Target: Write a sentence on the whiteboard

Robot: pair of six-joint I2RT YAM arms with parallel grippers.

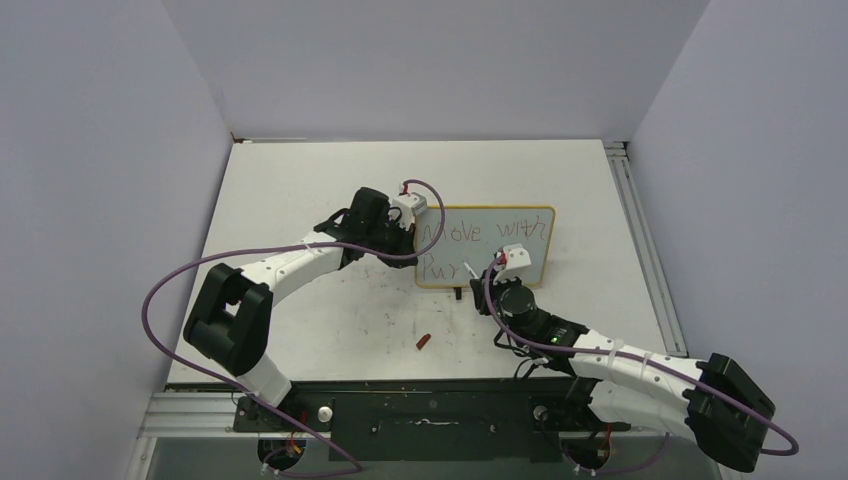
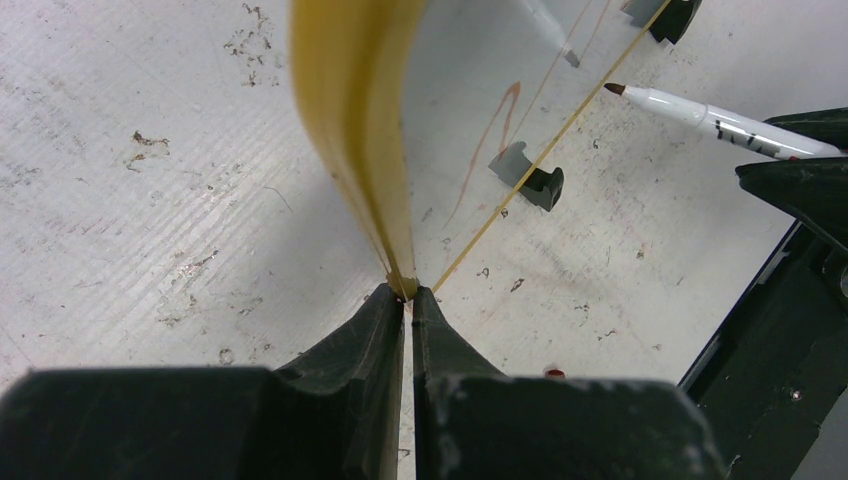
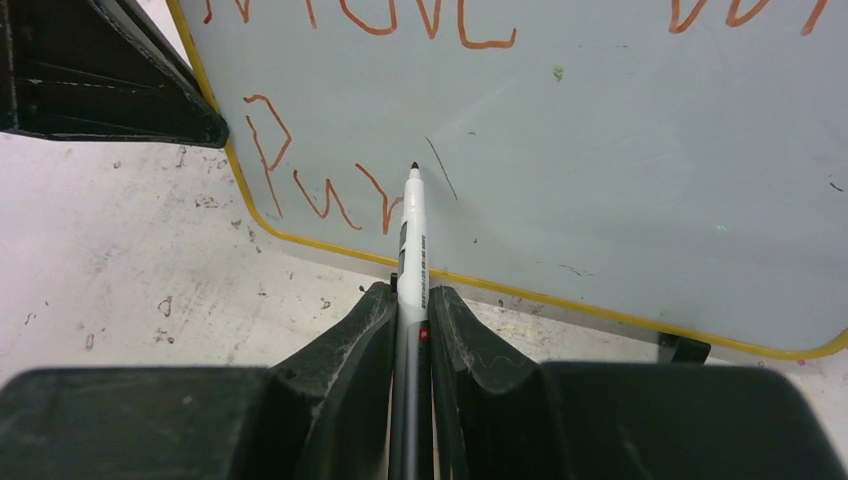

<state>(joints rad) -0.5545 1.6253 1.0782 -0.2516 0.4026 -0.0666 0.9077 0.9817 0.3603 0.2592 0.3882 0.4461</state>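
The whiteboard (image 1: 490, 250) stands tilted on the table, and its yellow frame (image 2: 350, 120) is pinched at a lower corner by my left gripper (image 2: 410, 292) (image 1: 415, 235), which is shut on it. The sentence (image 3: 320, 195) (image 1: 470, 233) reads "Move with" on the top line and "Pur" below it in reddish-brown. My right gripper (image 3: 410, 295) (image 1: 482, 275) is shut on a white marker (image 3: 411, 230) (image 2: 700, 115). The marker's dark tip points at the board face just right of "Pur". I cannot tell whether the tip touches.
A small red cap (image 1: 424, 341) lies on the table in front of the board. Black feet (image 2: 530, 175) (image 3: 684, 348) prop up the board. The tabletop (image 1: 300, 200) is scuffed white, with walls on three sides and a metal rail (image 1: 630, 200) at the right.
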